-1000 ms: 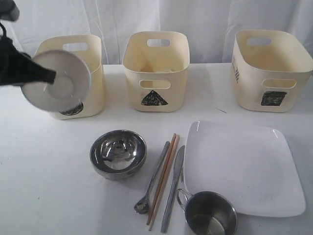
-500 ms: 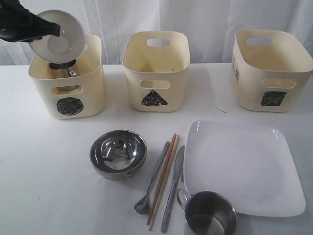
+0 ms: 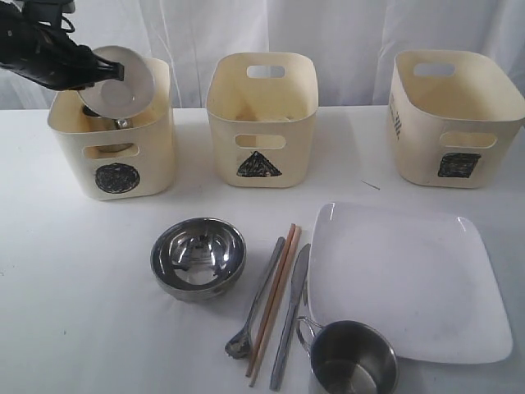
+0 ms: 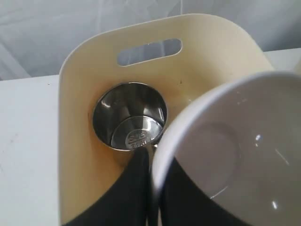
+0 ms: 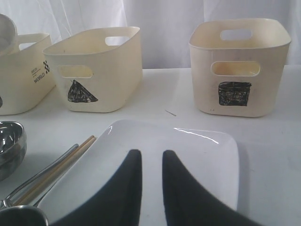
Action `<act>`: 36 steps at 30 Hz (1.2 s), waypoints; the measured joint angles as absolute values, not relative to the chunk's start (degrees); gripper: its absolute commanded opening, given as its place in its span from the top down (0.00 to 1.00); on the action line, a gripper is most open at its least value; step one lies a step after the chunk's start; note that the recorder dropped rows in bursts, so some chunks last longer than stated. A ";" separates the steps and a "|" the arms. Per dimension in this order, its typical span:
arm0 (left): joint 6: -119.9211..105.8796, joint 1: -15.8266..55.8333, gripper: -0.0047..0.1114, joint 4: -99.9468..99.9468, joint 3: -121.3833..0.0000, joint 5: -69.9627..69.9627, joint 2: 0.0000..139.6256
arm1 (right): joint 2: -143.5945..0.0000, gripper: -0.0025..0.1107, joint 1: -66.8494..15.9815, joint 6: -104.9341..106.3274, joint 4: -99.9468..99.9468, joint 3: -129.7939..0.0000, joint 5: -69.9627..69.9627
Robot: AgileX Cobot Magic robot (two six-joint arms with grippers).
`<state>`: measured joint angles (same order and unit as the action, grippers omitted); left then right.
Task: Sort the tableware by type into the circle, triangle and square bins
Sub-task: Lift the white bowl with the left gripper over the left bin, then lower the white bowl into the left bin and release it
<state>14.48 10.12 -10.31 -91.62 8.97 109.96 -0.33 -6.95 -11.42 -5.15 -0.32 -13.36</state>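
White curtain [image 3: 344,33] in the back, white worktop [image 3: 74,312] up front, with three cream tubs lined up along the far side: circle bin [image 3: 156,156] on the left, triangle bin [image 3: 221,156] in the middle, square bin [image 3: 426,139] on the right. The left pincer [image 3: 102,71] is clamped on the rim of the white bowl [image 3: 115,82], which hangs tilted right over the circle bin's opening. From the left wrist view there's a steel mug [image 4: 129,115] sitting upright down inside that bin. The rest is out on the worktop: steel bowl [image 3: 198,256], then spoon [image 3: 259,295], chopsticks [image 3: 272,300] and knife [image 3: 292,312] lying side by side, then the big square plate [image 3: 410,279]. A second mug [image 3: 353,359] sits at the plate's near corner. The right pincer [image 5: 150,155] hovers short of the plate, on its near side, fingers a bit apart, gripping nothing.
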 measured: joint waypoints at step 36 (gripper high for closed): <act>15.34 10.40 0.60 -10.31 -100.70 17.24 116.98 | -0.33 0.84 -6.95 -11.51 -5.15 -0.32 -13.36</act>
<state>15.34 10.40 -10.31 -100.70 17.24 116.98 -0.33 -6.95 -11.51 -5.15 -0.32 -13.36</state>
